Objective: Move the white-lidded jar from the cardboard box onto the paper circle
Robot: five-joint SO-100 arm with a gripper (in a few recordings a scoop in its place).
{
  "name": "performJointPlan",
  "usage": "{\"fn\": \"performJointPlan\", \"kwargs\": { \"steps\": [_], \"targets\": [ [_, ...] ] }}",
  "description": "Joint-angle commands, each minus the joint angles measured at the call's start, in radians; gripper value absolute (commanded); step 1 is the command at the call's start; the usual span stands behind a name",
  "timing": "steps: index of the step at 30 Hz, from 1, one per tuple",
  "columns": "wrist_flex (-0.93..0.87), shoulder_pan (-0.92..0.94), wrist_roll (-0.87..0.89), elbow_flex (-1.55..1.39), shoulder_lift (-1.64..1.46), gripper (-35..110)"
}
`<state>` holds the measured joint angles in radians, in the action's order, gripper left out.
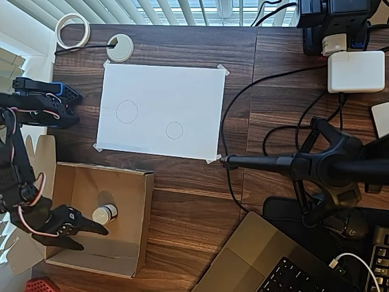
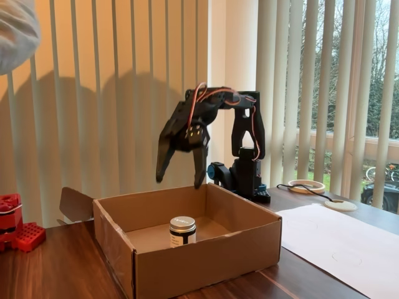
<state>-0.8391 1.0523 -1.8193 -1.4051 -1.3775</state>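
Note:
The white-lidded jar stands upright on the floor of the cardboard box, near its middle. My black gripper hangs open above the box with its fingers pointing down, and nothing is between them. In the fixed view the fingertips are level with the box's rim, well above the jar's lid. The paper circle is the smaller pencil outline on the white sheet, to the right of the box in the fixed view.
A larger pencil circle is drawn on the same sheet. A cream tape roll and a white grommet lie beyond the sheet. A black camera stand, cables, a charger and a laptop occupy the right. A red block sits left of the box.

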Motion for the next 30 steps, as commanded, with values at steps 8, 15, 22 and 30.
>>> {"fn": "performJointPlan", "kwargs": {
  "steps": [8, 15, 22, 30],
  "targets": [
    [0.089, 0.029, -0.097, 0.012, 0.092, 44],
    [0.133, 0.066, -0.14, 0.02, 0.17, 45],
    [0.133, 0.072, -0.14, -0.023, 0.19, 45],
    [0.133, 0.061, -0.124, -0.072, 0.193, 45]
  ]
}}
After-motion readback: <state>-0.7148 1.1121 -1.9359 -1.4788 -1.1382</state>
